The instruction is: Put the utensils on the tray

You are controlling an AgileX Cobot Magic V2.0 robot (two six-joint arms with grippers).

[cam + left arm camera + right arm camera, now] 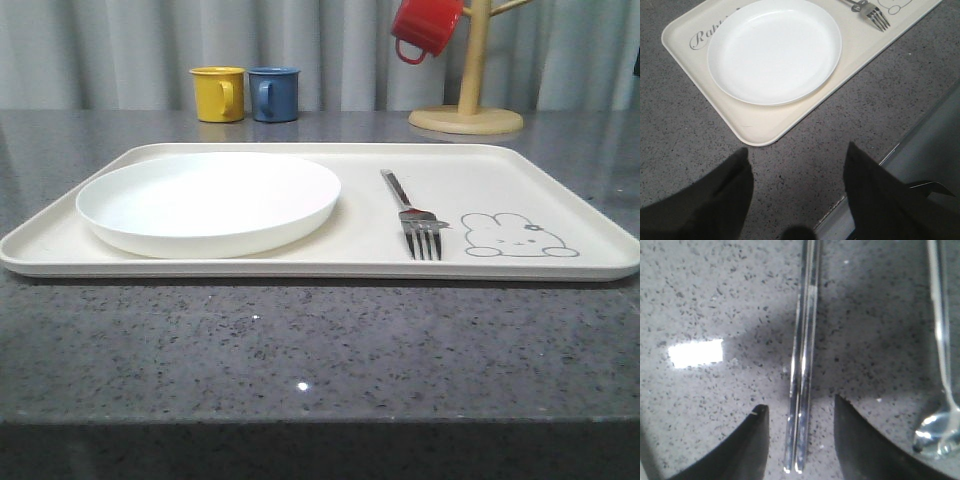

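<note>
While the right end effector [799, 440] stood spread astride the chopsticks [802, 365] on the tabletop [715, 300], spoon [942, 390] at its 3 o'clock, closing squarely would likely trap both sticks; the left end effector [797, 195] gaped empty; farther off, the fork [412, 215] lay on the tray [560, 180].

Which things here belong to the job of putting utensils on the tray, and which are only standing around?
Belong to the job:
- silver metal fork
- silver metal chopsticks
- silver metal spoon
- cream rectangular plastic tray

Only standing around:
- round white plate
- yellow cup
- blue cup
- red cup
- wooden cup stand
</note>
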